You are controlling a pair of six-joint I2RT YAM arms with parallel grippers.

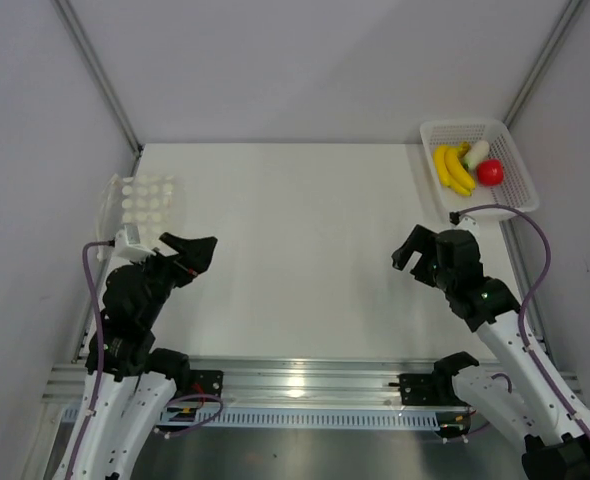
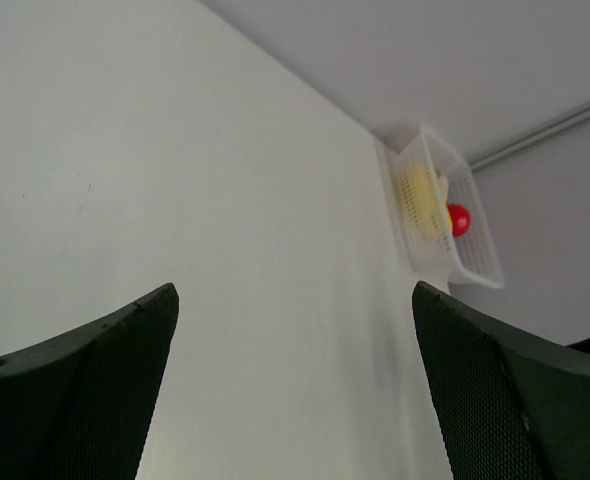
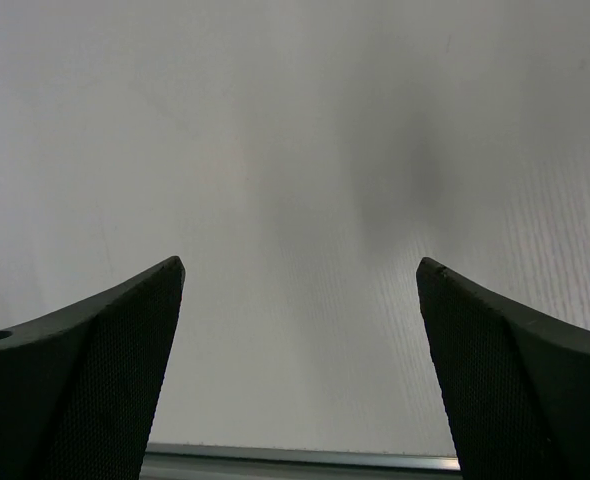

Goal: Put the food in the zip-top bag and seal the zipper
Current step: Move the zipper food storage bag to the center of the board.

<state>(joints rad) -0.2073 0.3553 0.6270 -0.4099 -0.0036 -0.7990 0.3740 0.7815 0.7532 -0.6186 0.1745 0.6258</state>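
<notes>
The food lies in a white mesh basket at the table's far right corner: a yellow banana bunch, a white radish and a round red fruit. The left wrist view also shows the basket far off, with the red fruit and the banana bunch inside. The clear zip-top bag with whitish marks lies flat at the table's left edge; its zipper is too faint to make out. My left gripper hovers open just right of the bag. My right gripper is open over bare table, below the basket.
The white table is enclosed by grey walls with metal posts at the back corners. A metal rail runs along the near edge between the arm bases.
</notes>
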